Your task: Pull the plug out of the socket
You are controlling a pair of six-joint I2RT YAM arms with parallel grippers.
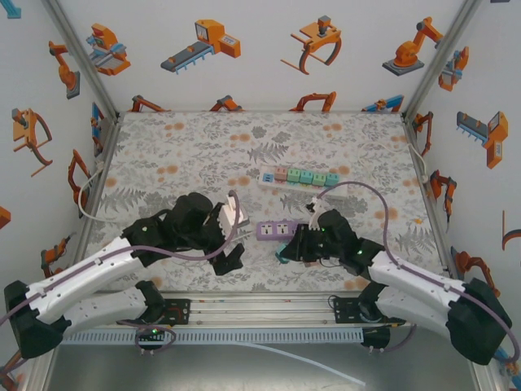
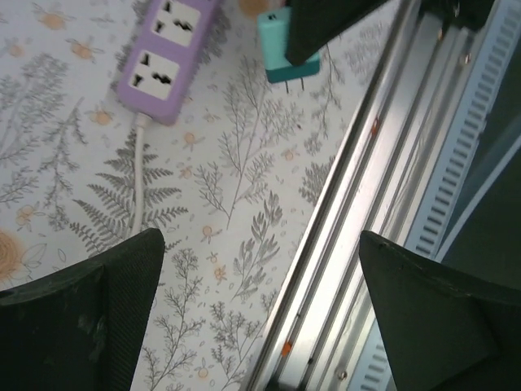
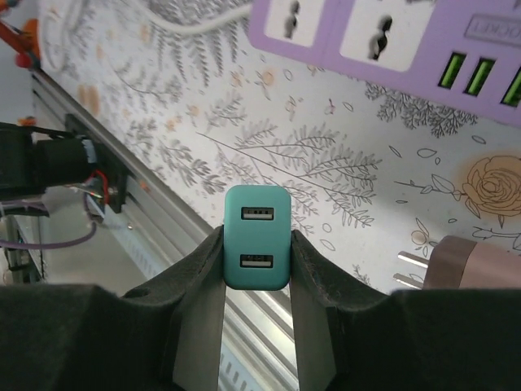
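My right claw (image 3: pixel 257 244) grips the teal plug (image 3: pixel 257 216), out of the purple socket (image 3: pixel 383 37); I'd hold tight, pulling straight away from it.

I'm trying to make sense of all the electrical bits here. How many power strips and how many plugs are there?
Power strips: 2, the purple power strip and the pastel power strip
Plugs: 2, the teal plug and the pinkish plug
Total: 4
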